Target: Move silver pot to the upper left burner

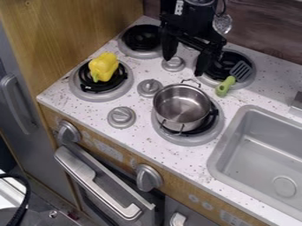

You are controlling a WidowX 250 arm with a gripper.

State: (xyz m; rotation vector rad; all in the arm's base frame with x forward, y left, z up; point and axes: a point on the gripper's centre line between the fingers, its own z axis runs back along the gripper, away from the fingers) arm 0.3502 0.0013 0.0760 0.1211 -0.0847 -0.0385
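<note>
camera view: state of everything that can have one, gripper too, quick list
Gripper: open, holding nothing, over the stovetop
Silver pot: upright, uncovered, nothing visible inside, on the lower right burner
Yellow pepper: whole, resting on the lower left burner
Spatula: lying partly over the upper right burner
Stove knob: on or off, can't tell

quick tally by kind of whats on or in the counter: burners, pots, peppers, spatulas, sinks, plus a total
burners: 4
pot: 1
pepper: 1
spatula: 1
sink: 1
total: 8
</note>
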